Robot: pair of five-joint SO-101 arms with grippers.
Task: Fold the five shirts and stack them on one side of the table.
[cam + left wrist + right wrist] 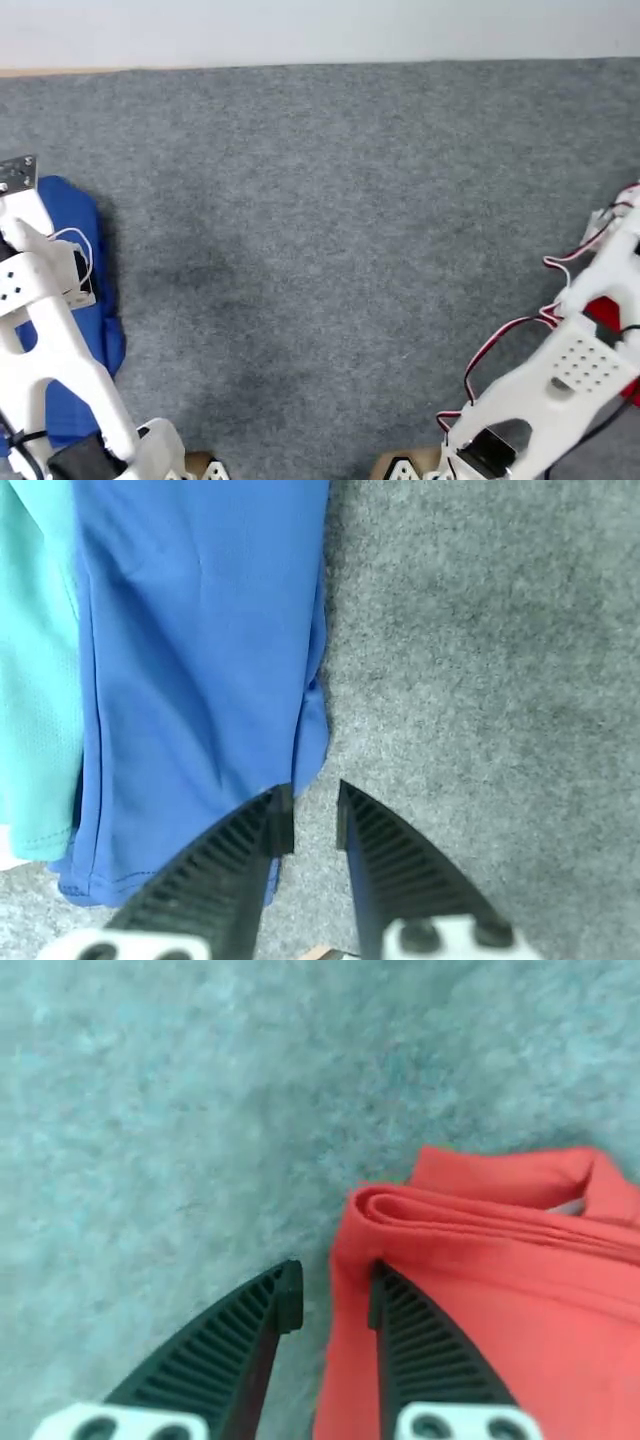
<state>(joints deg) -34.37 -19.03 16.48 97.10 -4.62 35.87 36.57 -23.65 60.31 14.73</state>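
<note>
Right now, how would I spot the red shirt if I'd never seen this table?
Start at the grey table and go to the side opposite the blue shirt. There, by the right hand, lies the red shirt, folded in layers. It alone is red, unlike the blue shirt and the turquoise shirt.

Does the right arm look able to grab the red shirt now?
Likely yes: the right claw is open and seems to sit astride the red shirt's folded edge, with nothing in the way.

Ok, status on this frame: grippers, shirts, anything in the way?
Left gripper mostly closed at edge of blue shirt, teal shirt beside. Right gripper open over edge of folded red shirt. No obstruction seen.
</note>
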